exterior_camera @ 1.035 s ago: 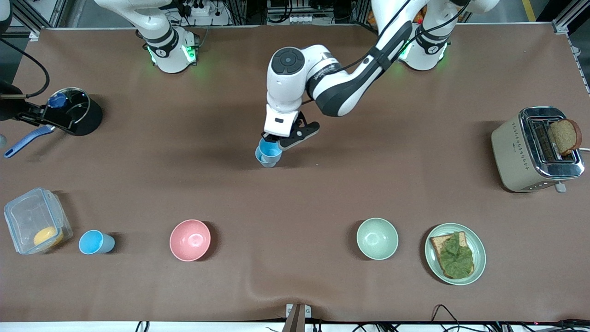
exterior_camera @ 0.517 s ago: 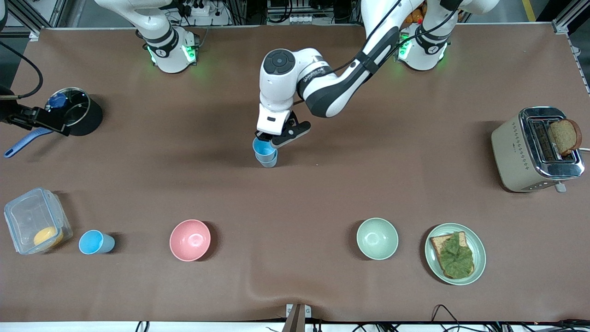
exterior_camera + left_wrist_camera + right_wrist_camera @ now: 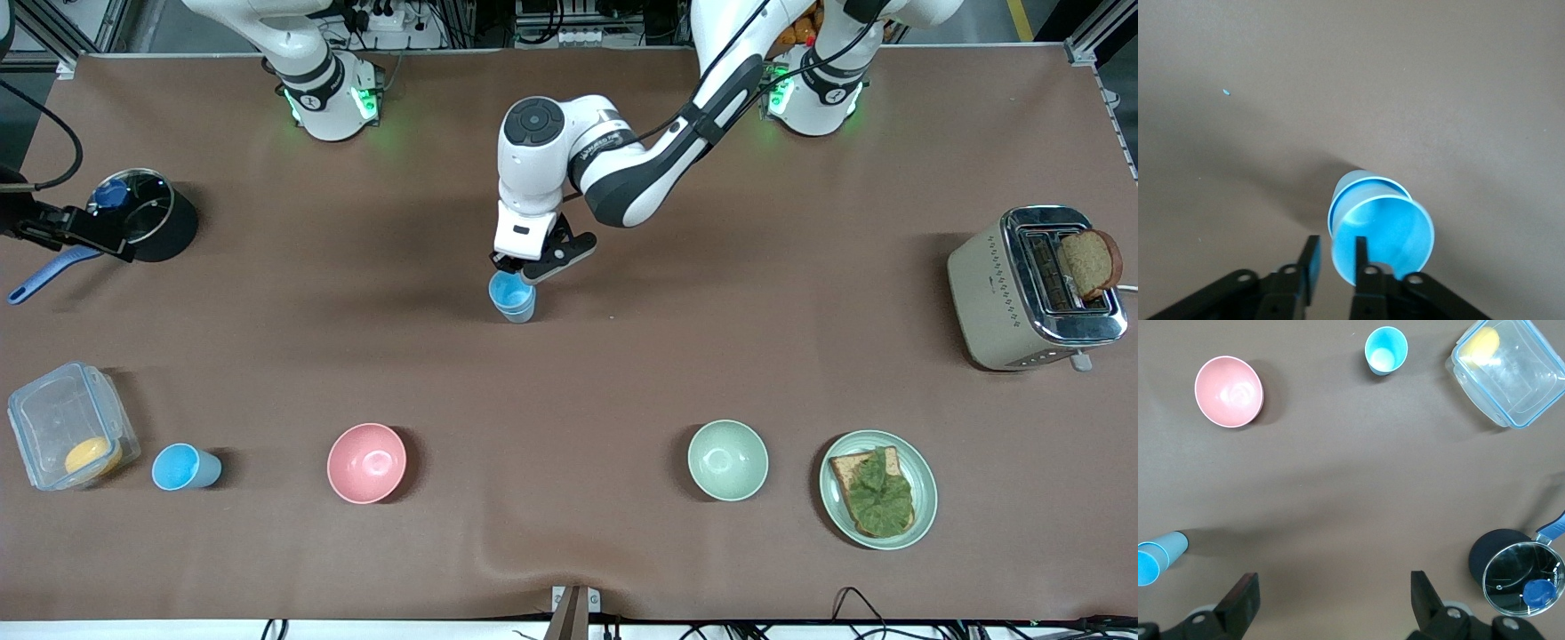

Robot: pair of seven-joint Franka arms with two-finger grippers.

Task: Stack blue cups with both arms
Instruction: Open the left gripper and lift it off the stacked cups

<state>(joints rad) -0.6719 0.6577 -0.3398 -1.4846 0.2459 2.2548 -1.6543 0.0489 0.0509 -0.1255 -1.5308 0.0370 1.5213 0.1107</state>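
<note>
Two blue cups [image 3: 513, 298] stand nested mid-table, the upper cup [image 3: 1381, 237] inside the lower one [image 3: 1351, 181]. My left gripper [image 3: 513, 267] hangs just above their rim. In the left wrist view the left gripper [image 3: 1336, 257] is open, with one finger inside the upper cup, one outside, and a gap on each side of the wall. A third blue cup [image 3: 182, 467] stands near the front camera toward the right arm's end. My right gripper [image 3: 93, 236] waits high over the black pot, and its wrist view shows the right gripper [image 3: 1331, 593] wide open and empty.
A pink bowl [image 3: 366, 462], pale green bowl [image 3: 727, 460] and plate with a sandwich [image 3: 836, 507] sit in the row nearest the front camera. A clear lidded box [image 3: 67, 427] stands beside the third cup. A black pot [image 3: 173, 227] and a toaster [image 3: 987, 293] stand at the table's ends.
The left gripper brought its cup down into the lower cup, so the stack is shorter now. Its fingers have parted off the cup's wall. The right gripper stays put.
</note>
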